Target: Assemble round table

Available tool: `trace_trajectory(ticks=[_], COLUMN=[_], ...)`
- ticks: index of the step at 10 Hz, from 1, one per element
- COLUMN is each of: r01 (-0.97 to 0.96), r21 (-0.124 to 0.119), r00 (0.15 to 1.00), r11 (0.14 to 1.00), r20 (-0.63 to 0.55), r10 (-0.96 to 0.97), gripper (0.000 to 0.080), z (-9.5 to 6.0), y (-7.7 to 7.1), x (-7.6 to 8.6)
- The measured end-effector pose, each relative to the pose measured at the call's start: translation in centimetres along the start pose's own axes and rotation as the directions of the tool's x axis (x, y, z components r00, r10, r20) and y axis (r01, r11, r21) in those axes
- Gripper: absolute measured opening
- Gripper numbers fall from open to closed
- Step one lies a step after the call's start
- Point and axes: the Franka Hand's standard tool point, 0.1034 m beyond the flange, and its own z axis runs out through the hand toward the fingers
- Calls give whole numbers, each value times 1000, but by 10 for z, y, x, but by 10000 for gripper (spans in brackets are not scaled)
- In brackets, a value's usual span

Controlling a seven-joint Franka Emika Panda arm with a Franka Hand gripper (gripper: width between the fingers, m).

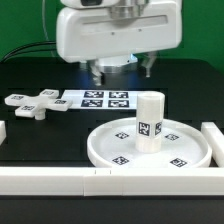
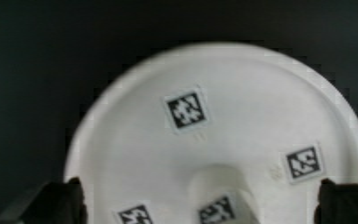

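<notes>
The large round rimmed disc (image 1: pixel 108 150) lies flat on the black table at the exterior view's right. The stubby cylinder post (image 1: pixel 150 122) stands upright on its middle. The small cross-shaped piece (image 1: pixel 32 102) lies at the exterior view's left. My gripper (image 1: pixel 122 70) hangs open and empty above the table, over the disc and higher than the post. In the wrist view the disc (image 2: pixel 247 90) fills most of the frame. There the post (image 2: pixel 229 200) shows between the two spread fingertips (image 2: pixel 51 205) of my gripper (image 2: pixel 201 208), untouched.
The marker board (image 1: pixel 100 99) lies flat behind the disc, farther back than the gripper. A long white bar (image 1: pixel 50 180) runs along the front edge and another white bar (image 1: pixel 213 140) stands at the exterior view's right of the disc.
</notes>
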Motion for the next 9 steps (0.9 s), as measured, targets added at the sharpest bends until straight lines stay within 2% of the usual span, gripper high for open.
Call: trace_trajectory(ticks=[1,2,3,5,7,9], r01=[0,19,-2,14,13,64], r21=[-29,-31,-31,-28,-28,-28], r00=[1000,1000,1000,1000,1000,998], r11=[1000,999,1000,999,1000,998], r20=[-30,-21,-17,-19,-16,11], r10=[-1,-20,2,-15,-13,-63], gripper=[649,649,649,649,649,649], z=[0,4,7,7,8,18], y=[21,42,53,43,45,73], x=[-15,-30,-36,-30,-32,-67])
